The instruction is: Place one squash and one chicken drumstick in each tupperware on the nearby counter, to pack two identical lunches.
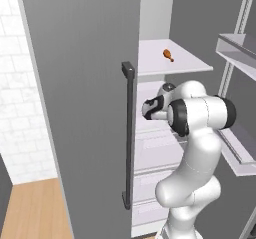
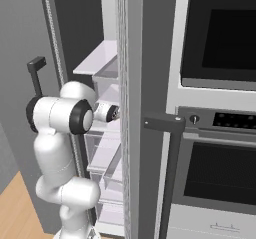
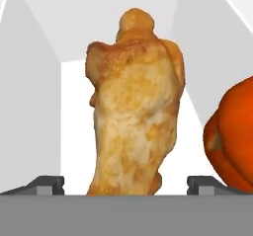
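So the jaws [image 3: 125, 184] are spread wide apart right now, with one dark tip low on each side of the hand view, and nothing is clamped between them. Sitting right in the gap, just ahead of the tips, is a golden-brown chicken drumstick [image 3: 134, 111]; it's standing on end from this angle, fat meaty part toward the jaws and the knobby bone end pointing away. It looks very close to the tips, but I honestly can't tell if either one is touching it. Just off to the right of the jaws, near that side's tip, there's a round orange-red squash [image 3: 233, 138], partly cut off by the edge of the view, close beside the drumstick but with a sliver of gap between them. Both sit on a pale white surface with light walls behind, which looks like the inside of the fridge [image 1: 80, 108]. From the left base view the arm is reaching in past the open fridge door with its dark handle [image 1: 129, 133], hand buried at the middle shelves. Farther in and higher than the jaws, a second drumstick [image 1: 168, 55] lies alone on the upper white shelf [image 1: 195, 63], well apart from the hand. In the right base view a wall oven [image 2: 215, 133] stands beside the fridge.
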You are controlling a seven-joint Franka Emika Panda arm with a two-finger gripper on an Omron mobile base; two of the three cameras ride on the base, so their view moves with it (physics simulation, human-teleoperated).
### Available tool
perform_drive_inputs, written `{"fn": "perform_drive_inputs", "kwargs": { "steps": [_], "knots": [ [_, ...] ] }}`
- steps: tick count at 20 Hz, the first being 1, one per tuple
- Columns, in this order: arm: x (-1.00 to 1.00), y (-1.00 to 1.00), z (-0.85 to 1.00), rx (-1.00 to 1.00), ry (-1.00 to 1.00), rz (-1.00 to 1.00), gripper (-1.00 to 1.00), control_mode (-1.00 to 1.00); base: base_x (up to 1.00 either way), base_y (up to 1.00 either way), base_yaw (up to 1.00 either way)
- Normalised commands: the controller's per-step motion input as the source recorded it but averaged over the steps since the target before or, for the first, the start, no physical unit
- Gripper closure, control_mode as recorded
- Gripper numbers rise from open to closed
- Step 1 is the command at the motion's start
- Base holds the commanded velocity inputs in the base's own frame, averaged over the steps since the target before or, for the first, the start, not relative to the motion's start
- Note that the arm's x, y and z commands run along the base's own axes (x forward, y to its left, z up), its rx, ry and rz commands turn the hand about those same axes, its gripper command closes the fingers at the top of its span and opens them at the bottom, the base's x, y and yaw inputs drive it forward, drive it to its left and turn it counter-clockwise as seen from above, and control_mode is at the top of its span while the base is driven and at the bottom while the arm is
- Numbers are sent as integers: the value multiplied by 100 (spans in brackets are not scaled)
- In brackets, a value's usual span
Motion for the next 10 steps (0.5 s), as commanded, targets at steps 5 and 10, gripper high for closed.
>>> {"fn": "perform_drive_inputs", "kwargs": {
  "steps": [5, 10],
  "knots": [
    [56, -3, -34, 0, 0, 0, -100, -100, 0, 0, 0],
    [13, -13, -57, 0, 0, 0, 100, -100, 0, 0, 0]
  ]
}}
